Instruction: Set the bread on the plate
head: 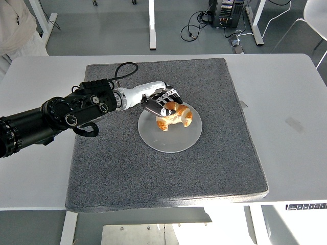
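A golden croissant [176, 117] lies on a round pale grey plate [171, 138] in the middle of a dark grey mat [153, 173]. My left hand [164, 103] comes in from the left and sits over the plate's upper left rim, its black fingers curled around the croissant's left end. The croissant rests on the plate's upper half. The right arm does not show.
The mat covers most of the white table [291, 102]. A person's pale sleeve [18, 28] shows at the top left corner. Desk legs, cables and a computer case stand on the floor behind the table.
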